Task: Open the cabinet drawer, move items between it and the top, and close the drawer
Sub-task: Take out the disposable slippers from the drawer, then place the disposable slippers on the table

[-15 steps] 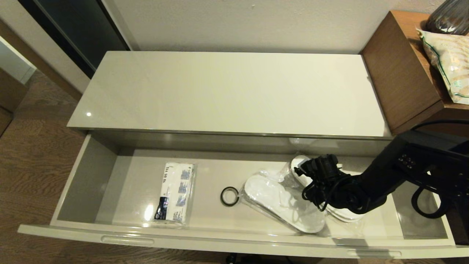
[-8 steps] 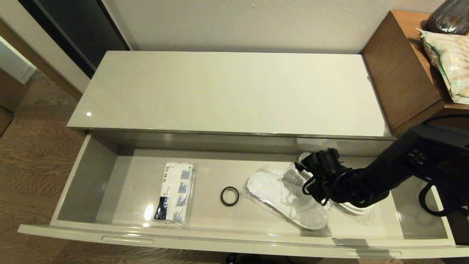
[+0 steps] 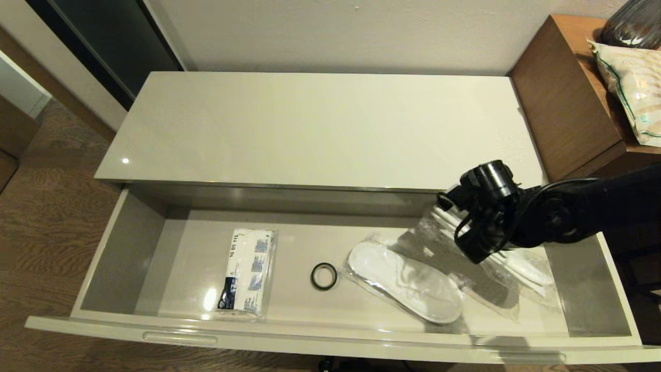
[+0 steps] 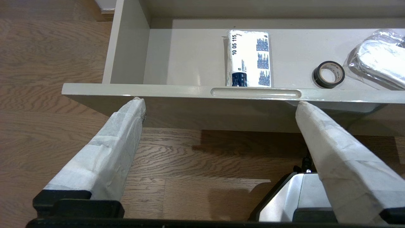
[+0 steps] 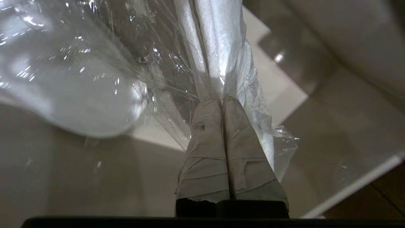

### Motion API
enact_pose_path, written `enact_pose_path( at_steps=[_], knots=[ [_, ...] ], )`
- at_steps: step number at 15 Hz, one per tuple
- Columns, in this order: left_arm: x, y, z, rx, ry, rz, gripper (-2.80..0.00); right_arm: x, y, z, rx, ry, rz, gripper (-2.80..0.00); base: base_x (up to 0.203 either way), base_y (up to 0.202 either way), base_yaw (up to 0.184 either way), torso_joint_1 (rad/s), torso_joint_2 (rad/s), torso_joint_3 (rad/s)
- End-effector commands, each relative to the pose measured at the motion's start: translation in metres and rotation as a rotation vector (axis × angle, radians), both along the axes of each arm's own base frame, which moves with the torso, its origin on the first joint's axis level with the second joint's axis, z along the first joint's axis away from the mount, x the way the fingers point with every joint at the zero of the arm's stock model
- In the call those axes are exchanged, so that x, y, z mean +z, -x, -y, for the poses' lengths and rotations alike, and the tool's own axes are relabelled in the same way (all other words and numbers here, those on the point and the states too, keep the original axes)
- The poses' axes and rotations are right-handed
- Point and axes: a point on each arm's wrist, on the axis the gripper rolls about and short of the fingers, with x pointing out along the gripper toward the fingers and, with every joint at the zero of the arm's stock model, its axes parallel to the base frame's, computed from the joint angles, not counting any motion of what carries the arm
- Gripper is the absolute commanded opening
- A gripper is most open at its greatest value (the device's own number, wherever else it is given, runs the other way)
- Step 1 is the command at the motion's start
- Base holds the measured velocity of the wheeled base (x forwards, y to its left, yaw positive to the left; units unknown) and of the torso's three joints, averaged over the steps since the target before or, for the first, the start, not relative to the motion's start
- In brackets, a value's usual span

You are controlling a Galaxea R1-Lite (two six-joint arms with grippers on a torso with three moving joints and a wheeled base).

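The drawer (image 3: 124, 258) stands pulled out full width below the top (image 3: 320, 129), which carries nothing. Inside it there are four things: one flat white packet (image 3: 247, 271) with blue-black print left of the middle near the front edge, one small black ring (image 3: 324, 276) at about the centre, and two bagged pairs of slippers. One pair (image 3: 405, 289) lies flat on the drawer floor just right of the ring, slanting toward the front edge. The other pair (image 3: 521, 266) is at the right end, its clear bag pinched in the right gripper (image 5: 222, 103), whose taped fingers (image 5: 205, 126) are pressed together on the plastic; the bag hangs from them with the slippers dangling, and its low end seems to still brush the drawer floor, though the arm hides that spot. In the head view the black right arm (image 3: 568, 212) comes in from the right edge and covers much of that bag, so its fingertips are not visible there. The left gripper (image 4: 218, 104) is out of the head view; its own camera shows it spread wide and empty, low in front of the drawer front, above the wooden floor (image 4: 47, 47). Two handle recesses mark the drawer front; the left recess (image 3: 179, 339) shows whole, the right shows whole too, near the frame's bottom edge.
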Motion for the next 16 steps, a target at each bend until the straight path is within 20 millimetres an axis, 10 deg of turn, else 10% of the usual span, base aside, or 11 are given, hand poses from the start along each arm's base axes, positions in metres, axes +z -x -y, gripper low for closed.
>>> enact_pose_path(
  at_steps=[1, 11, 14, 16],
  knots=[
    [0.000, 0.000, 0.000, 0.000, 0.000, -0.002, 0.00, 0.042, 0.021, 0.007, -0.009, -0.016, -0.008, -2.80, 0.000, 0.000, 0.000, 0.000, 0.00, 0.000],
    [0.000, 0.000, 0.000, 0.000, 0.000, -0.002, 0.00, 0.148, 0.134, 0.011, 0.120, -0.119, -0.121, -2.80, 0.000, 0.000, 0.000, 0.000, 0.00, 0.000],
    [0.000, 0.000, 0.000, 0.000, 0.000, -0.002, 0.00, 0.160, 0.122, 0.006, 0.113, -0.138, -0.067, -2.80, 0.000, 0.000, 0.000, 0.000, 0.00, 0.000],
    [0.000, 0.000, 0.000, 0.000, 0.000, -0.002, 0.00, 0.171, 0.075, 0.001, 0.050, -0.160, 0.025, -2.80, 0.000, 0.000, 0.000, 0.000, 0.00, 0.000]
  ],
)
